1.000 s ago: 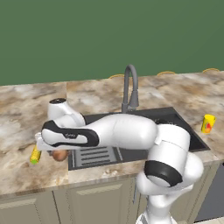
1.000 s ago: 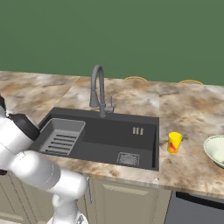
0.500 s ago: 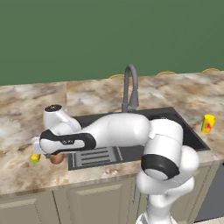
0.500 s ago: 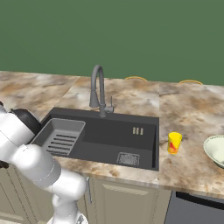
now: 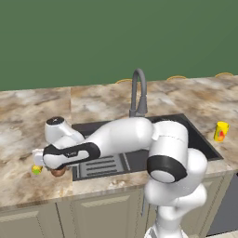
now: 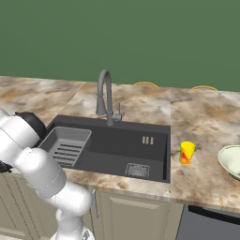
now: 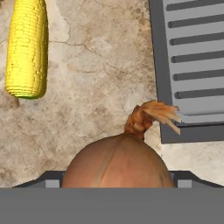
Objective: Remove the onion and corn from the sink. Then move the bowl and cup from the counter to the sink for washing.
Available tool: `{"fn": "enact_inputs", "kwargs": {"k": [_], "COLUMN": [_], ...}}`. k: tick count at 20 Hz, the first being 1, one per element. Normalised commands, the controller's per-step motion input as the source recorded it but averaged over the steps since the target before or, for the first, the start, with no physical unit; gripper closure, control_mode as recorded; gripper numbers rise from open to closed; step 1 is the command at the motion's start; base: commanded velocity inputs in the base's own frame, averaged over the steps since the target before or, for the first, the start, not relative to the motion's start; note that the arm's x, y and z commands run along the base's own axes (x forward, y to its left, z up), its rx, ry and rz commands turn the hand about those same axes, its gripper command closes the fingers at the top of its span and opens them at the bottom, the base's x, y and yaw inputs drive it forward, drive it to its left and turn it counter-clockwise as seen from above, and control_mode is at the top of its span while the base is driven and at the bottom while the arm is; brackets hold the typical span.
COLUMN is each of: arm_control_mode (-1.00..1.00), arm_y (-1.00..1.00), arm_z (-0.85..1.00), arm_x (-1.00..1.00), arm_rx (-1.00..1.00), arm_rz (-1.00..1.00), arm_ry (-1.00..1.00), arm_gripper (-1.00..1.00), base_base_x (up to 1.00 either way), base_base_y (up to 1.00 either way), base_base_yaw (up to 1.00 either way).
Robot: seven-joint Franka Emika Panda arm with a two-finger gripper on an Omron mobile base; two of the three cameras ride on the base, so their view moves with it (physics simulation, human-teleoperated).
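The reddish-brown onion [image 7: 116,159] fills the gap between my gripper's [image 7: 117,180] jaws, which are shut on it just above the counter [image 7: 96,87]. In the left base view the onion [image 5: 58,172] hangs under my gripper [image 5: 55,167], left of the sink [image 5: 188,132]. The yellow corn [image 5: 36,169] lies on the counter just left of it, also seen as a corn cob [image 7: 26,48] beyond the onion. The yellow cup [image 6: 186,153] stands right of the sink [image 6: 117,145], and the pale bowl [image 6: 232,161] sits at the far right edge.
A ribbed grey rack [image 5: 100,166] lies in the sink's left part, its corner [image 7: 192,65] close to the onion. The grey gooseneck faucet [image 6: 105,93] rises behind the basin. The counter's front edge [image 5: 42,197] is near the hand.
My arm has swung a little left and lowered toward the counter, carrying the onion down with it. The corn, cup and bowl have stayed put.
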Motion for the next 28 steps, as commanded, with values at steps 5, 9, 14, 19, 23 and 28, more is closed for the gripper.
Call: {"fn": "enact_inputs", "kwargs": {"k": [5,9,14,19,23,28], "arm_control_mode": [-1.0,-1.0,-1.0,-1.0,-1.0,-1.0], "arm_y": [0.15,0.15,0.18,0.15,0.14,0.12], "arm_z": [-0.17,-0.18,-0.15,-0.09,-0.07,-0.12], "arm_x": [0.12,0.11,0.12,0.12,0.11,0.08], "arm_rx": [0.0,0.0,0.0,0.0,0.0,0.0], "arm_rz": [-0.04,-0.04,-0.05,-0.05,-0.04,-0.03], "arm_ry": [-0.01,-0.05,-0.04,0.0,0.0,0.0], "arm_gripper": [1.0,1.0,1.0,1.0,1.0,1.0], "base_base_x": [0.0,0.0,0.0,0.0,0.0,0.0], "base_base_y": [0.0,0.0,0.0,0.0,0.0,0.0], "base_base_yaw": [0.0,0.0,0.0,0.0,0.0,0.0]}}
